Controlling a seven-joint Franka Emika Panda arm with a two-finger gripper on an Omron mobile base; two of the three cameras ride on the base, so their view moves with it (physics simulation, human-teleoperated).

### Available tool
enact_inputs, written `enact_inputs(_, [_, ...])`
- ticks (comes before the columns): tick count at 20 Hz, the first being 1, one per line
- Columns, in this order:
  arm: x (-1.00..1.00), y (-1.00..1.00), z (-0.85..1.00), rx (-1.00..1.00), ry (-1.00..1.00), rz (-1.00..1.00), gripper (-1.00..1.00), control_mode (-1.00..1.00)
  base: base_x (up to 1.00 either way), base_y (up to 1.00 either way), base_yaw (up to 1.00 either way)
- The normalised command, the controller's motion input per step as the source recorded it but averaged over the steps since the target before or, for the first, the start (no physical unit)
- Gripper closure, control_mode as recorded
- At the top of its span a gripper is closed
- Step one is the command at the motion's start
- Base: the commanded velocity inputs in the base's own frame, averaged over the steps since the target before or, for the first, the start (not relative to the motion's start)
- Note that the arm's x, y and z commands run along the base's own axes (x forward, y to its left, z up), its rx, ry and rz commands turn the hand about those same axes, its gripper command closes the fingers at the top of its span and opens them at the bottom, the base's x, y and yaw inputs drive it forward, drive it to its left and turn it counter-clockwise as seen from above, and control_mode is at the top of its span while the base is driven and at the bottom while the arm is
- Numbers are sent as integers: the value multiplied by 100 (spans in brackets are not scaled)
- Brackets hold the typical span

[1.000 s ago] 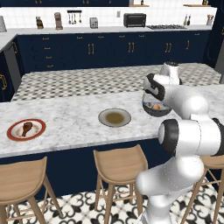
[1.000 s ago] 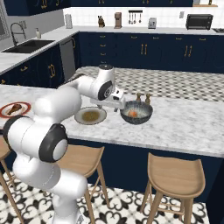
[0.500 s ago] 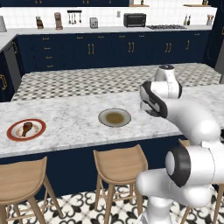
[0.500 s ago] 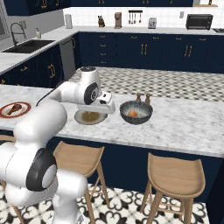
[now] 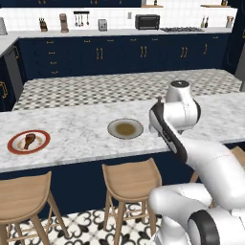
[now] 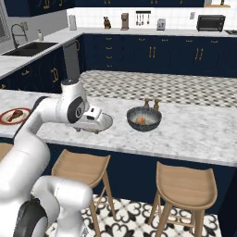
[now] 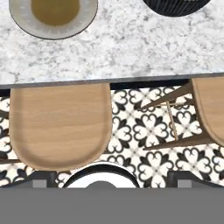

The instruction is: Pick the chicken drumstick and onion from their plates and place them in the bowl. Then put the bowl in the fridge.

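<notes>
The small orange-tan onion (image 6: 140, 120) already sits in the deep, speckled dark grey-blue bowl (image 6: 144, 118) mid-counter. The brown roasted drumstick (image 5: 29, 140) lies on the red-rimmed white plate (image 5: 28, 142) by the counter's left end. The gripper (image 6: 102, 121), jaws wide and empty, must likely travel there next.

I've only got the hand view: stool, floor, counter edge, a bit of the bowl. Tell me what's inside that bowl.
Observer: The onion lies inside the bowl.
Operator: Now give me the drumstick.
Observer: The chicken drumstick lies on the red-rimmed plate, far along the counter to the arm's left.
Operator: Report anything close to the bowl.
Observer: Two small brown shakers stand just behind it.
</notes>
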Motion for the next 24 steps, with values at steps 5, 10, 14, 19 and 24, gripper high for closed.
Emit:
enact_inputs(5, [0, 0, 0, 0, 0, 0, -100, 100, -54, 86, 0])
enact_inputs(10, [0, 0, 0, 0, 0, 0, -100, 100, -58, 100, 1])
enact_inputs(14, [0, 0, 0, 0, 0, 0, -100, 100, -20, 100, 1])
enact_inputs(19, [0, 0, 0, 0, 0, 0, -100, 100, 18, 100, 0])
enact_inputs(24, [0, 0, 0, 0, 0, 0, -100, 100, 99, 49, 0])
